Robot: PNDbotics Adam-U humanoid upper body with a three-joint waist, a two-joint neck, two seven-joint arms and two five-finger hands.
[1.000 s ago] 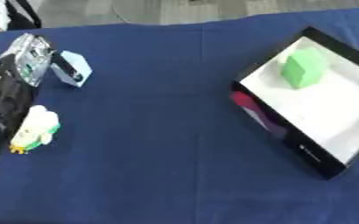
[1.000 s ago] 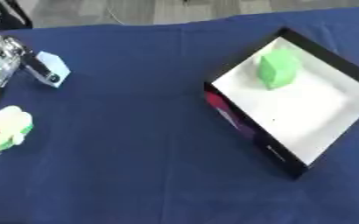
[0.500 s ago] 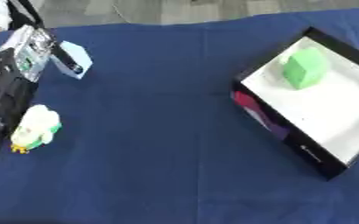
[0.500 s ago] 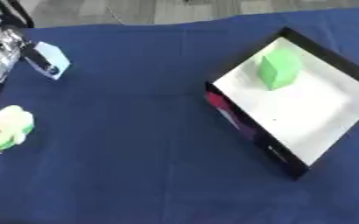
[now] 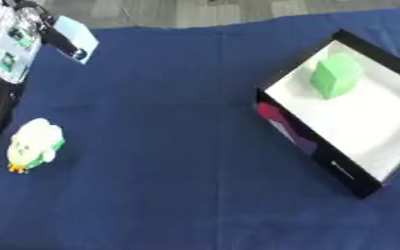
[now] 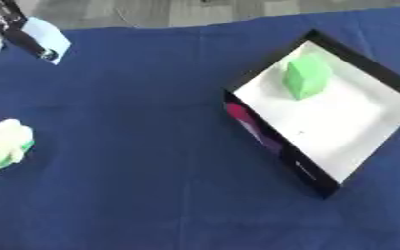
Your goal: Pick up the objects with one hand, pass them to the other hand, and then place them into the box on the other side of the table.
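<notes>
1 pale blue block (image 5: 75, 38) has risen toward 11 o'clock since a second ago, pinched in the left hand (image 5: 22, 39), so the pickup looks done and the handover comes next. At 3 o'clock the box (image 5: 310, 141) holds 1 green cube (image 5: 336, 75); a white-and-green toy (image 5: 34, 144) waits at 9 o'clock.

Wide bare stretch of blue counter (image 5: 178, 146) through the frame's centre and bottom. At right, the black-walled box (image 5: 306, 141) stands as a barrier, a green block (image 5: 336, 77) occupying its upper part. At left edge, a white-and-green toy (image 5: 34, 144); the left robot hand (image 5: 20, 39) with a pale blue object (image 5: 75, 36) fills the upper left corner.
</notes>
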